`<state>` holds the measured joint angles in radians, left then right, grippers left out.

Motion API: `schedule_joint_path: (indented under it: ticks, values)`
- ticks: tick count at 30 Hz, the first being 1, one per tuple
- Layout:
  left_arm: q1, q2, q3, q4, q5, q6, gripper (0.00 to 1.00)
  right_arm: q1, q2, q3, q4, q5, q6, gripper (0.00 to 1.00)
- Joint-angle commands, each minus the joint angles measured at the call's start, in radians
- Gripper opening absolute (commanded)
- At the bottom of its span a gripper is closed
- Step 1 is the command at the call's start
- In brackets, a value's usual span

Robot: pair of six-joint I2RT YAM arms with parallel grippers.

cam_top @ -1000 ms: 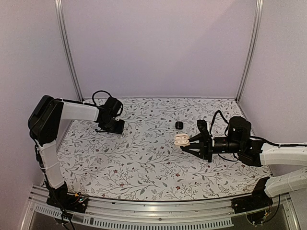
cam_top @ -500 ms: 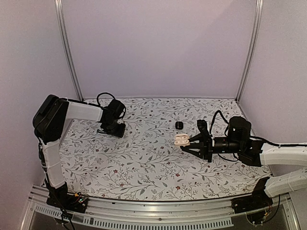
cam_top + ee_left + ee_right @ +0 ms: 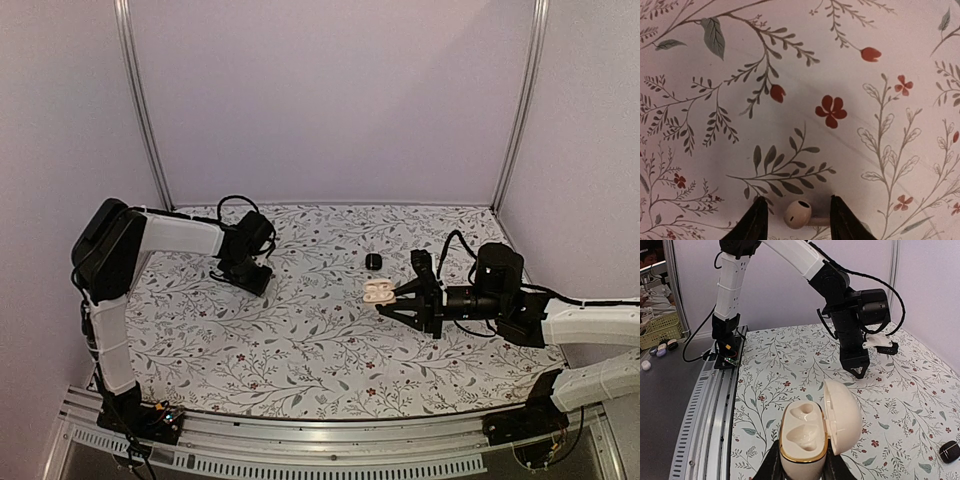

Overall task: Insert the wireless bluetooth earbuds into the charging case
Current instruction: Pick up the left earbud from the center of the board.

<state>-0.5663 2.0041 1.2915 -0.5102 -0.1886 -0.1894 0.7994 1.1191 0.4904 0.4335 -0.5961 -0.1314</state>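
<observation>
Pinching the glossy cream charging case at 3 o'clock with the right fingers, domed lid open, sockets empty. Farther off at 9 o'clock, a smooth bean-shaped earbud sits between the still-open left fingers on the floral counter. Probably risking a drop once it's nipped: slick rounded plastic, shallow grip.

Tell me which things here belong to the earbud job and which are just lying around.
In the job:
open cream charging case, both wells empty, held in the right gripper
cream earbud, between the open fingers of the left gripper

Lying about:
small black pebble-shaped item, untouched on the table
yellow basket, off the table
</observation>
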Motion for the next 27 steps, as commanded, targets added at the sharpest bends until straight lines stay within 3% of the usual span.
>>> schedule_joint_path:
  ticks: [1, 10, 17, 27]
  values:
    - [-0.014, -0.024, -0.022, -0.097, -0.015, 0.017, 0.42, 0.006, -0.007, -0.008, 0.008, 0.013, -0.007, 0.0]
    - [-0.006, -0.062, -0.059, -0.109, -0.056, 0.004, 0.4, 0.006, -0.021, -0.012, 0.008, 0.015, -0.008, 0.0]
    - [0.009, -0.078, -0.012, -0.094, 0.034, 0.016, 0.39, 0.006, -0.011, 0.0, -0.004, -0.002, -0.004, 0.0]
    - [0.023, 0.024, 0.191, -0.325, 0.084, 0.083, 0.41, 0.006, -0.005, 0.008, -0.013, -0.005, -0.004, 0.0]
